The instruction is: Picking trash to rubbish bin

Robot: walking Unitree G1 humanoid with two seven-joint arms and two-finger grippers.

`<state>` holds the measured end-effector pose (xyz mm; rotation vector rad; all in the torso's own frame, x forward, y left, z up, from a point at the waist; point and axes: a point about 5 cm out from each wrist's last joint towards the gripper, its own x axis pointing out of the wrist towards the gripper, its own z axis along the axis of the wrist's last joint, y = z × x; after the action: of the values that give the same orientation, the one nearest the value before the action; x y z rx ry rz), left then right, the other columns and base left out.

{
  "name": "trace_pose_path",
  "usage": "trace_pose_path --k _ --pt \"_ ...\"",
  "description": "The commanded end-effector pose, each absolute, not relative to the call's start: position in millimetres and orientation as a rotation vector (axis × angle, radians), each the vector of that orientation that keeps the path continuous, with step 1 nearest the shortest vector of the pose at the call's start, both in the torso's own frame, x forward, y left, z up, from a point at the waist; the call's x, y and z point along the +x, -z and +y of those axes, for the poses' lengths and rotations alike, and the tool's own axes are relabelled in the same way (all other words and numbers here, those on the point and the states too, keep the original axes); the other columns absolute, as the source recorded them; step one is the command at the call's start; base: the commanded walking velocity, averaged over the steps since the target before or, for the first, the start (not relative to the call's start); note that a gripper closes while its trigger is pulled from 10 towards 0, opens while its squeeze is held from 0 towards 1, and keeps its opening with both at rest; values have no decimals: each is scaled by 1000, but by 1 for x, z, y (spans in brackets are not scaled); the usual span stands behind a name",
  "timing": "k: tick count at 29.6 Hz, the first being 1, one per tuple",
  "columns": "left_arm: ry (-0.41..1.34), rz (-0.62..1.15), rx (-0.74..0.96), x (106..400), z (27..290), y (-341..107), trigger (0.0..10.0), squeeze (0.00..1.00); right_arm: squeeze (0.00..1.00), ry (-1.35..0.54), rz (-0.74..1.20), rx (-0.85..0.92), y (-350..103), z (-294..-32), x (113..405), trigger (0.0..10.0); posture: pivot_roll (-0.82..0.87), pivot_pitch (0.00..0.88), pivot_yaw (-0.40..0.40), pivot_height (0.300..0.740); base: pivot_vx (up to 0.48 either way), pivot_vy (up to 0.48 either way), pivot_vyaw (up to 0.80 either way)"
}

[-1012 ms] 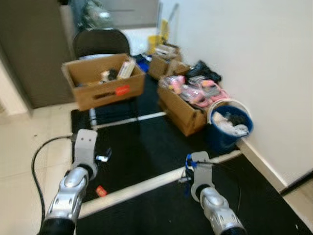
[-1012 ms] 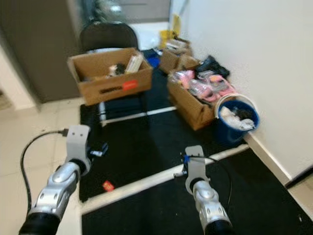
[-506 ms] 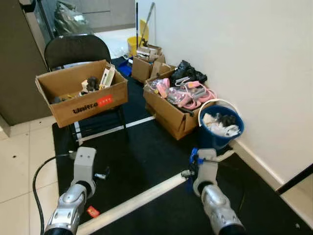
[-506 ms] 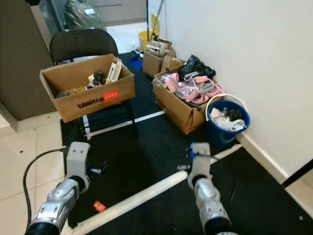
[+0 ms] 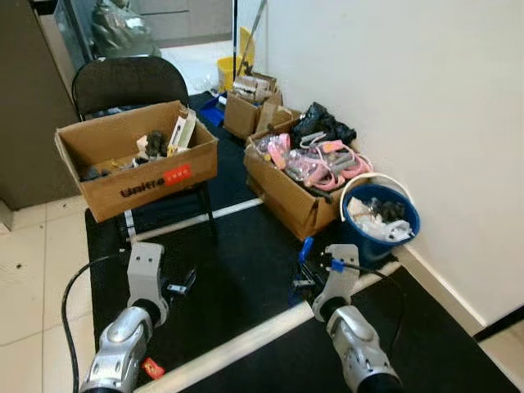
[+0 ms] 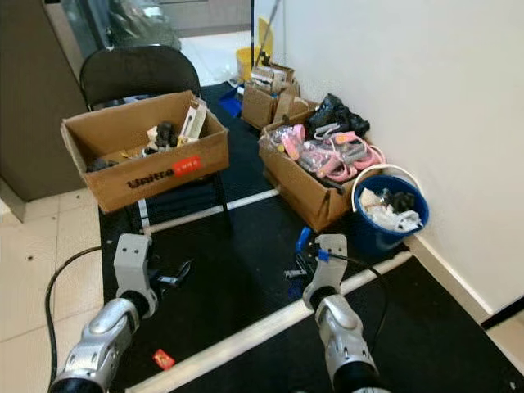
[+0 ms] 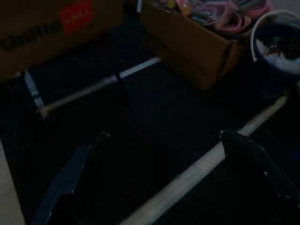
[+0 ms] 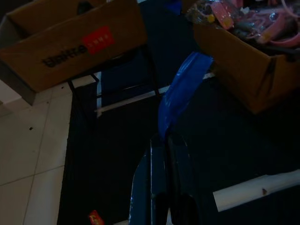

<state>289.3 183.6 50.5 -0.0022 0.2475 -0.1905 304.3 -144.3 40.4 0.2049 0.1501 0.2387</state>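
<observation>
blue wrapper [image 8: 182, 89] pinched in right gripper [image 8: 165, 140] fingertips

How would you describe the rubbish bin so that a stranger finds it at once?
Look along the white wall on the robot's right, where cardboard boxes line the black mat. The rubbish bin stands at the near end of that row. It alone is round: a blue bucket with a white handle, holding trash.

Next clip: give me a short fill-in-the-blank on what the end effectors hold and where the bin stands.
1. The right end effector is shut on a ____ wrapper.
2. The left end effector is open and holds ____.
3. The bucket by the wall is ____ in colour.
4. The box with the red label sits on a ____.

Missing words: blue; nothing; blue; chair
</observation>
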Motion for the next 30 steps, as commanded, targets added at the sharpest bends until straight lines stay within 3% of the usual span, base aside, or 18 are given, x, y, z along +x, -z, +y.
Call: trace_pose_path --k 1,30 --pt "195 228 24 289 182 -54 10000 0 0 -242 160 214 -37 -144 302 10000 40 117 -12 740 274 0 0" --pt "169 226 28 287 179 -58 10000 0 0 -248 169 164 -36 -140 303 10000 45 115 -10 740 282 0 0"
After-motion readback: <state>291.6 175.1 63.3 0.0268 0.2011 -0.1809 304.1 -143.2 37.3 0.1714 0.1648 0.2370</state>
